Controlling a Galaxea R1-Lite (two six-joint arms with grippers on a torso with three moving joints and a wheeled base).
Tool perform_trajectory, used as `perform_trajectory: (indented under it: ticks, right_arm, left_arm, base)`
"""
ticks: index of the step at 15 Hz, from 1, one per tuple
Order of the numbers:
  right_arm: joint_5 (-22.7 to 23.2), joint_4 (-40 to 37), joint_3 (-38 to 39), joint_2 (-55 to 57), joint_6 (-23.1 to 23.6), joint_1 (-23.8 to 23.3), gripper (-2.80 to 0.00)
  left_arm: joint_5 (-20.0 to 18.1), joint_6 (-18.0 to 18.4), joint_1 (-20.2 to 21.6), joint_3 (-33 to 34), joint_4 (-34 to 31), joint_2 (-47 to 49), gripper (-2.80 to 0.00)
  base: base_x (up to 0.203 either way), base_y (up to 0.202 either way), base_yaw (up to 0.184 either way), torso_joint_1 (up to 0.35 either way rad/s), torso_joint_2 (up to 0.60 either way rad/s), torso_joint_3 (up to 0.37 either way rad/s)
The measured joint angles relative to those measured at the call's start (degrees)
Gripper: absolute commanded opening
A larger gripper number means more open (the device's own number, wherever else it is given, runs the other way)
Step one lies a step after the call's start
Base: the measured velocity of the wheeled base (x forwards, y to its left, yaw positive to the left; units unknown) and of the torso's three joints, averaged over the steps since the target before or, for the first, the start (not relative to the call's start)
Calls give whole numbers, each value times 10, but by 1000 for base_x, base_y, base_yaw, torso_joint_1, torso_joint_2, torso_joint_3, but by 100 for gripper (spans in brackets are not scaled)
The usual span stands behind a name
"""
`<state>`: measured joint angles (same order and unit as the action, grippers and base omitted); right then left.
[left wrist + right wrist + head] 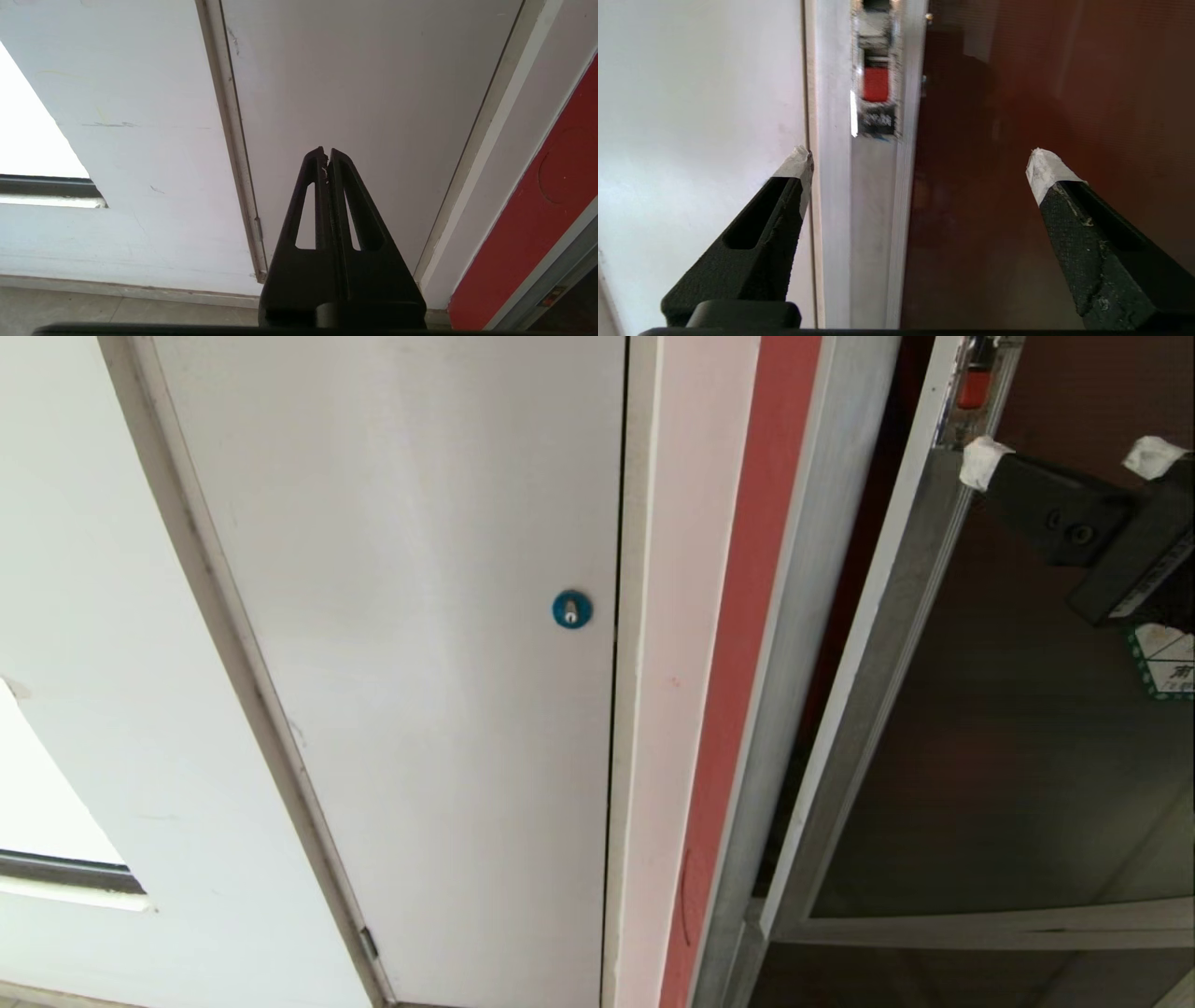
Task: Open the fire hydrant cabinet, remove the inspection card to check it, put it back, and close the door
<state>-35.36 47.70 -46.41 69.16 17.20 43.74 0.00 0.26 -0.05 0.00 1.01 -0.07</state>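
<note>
Right pincer [1064, 457] up at the top right of the head view, in front of the door [980, 756]. Its jaws stand spread wide and hold nothing. Fingertips [1043, 170] wrapped in white tape; in the right wrist view they sit either side of the door's aluminium edge [873, 224], one tip over the pale wall side, the other over the dark glass. Whether either tip touches the door, cannot tell.

Red latch [876, 84] set in that edge strip, ahead of the tips and apart from them. Same latch shows in the head view at the top of the door frame [973, 387], just above the nearer taped tip.

Door stands slightly ajar: a dark gap runs between its frame and the cabinet [822, 616] frame. Cabinet's brushed metal upright lies just right of a red strip [747, 663] on the wall. Green-and-white sticker [1167, 663] on the glass, partly cut by the picture edge, just below the pincer body.

Inspection card not in view.

Left of the cabinet, a white door [420, 663] with a round blue lock [571, 609].

Left pincer [327, 156] parked low, pointing at the white door near the floor. Jaws pressed together, nothing between them.
</note>
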Motion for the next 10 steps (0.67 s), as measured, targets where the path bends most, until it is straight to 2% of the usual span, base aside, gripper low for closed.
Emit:
perform_trajectory:
  ticks: [1, 6, 10]
  right_arm:
    - [-1, 0, 9, -10, 1, 0, -280]
    - [-2, -2, 48, -61, 11, -9, -280]
    - [-1, -76, 66, -127, 9, -67, -280]
  left_arm:
    - [0, 0, 0, 0, 0, 0, -280]
    - [0, 0, 0, 0, 0, 0, -280]
    - [0, 0, 0, 0, 0, 0, -280]
  base:
    - [0, 0, 0, 0, 0, 0]
    - [0, 0, 0, 0, 0, 0]
    - [0, 0, 0, 0, 0, 0]
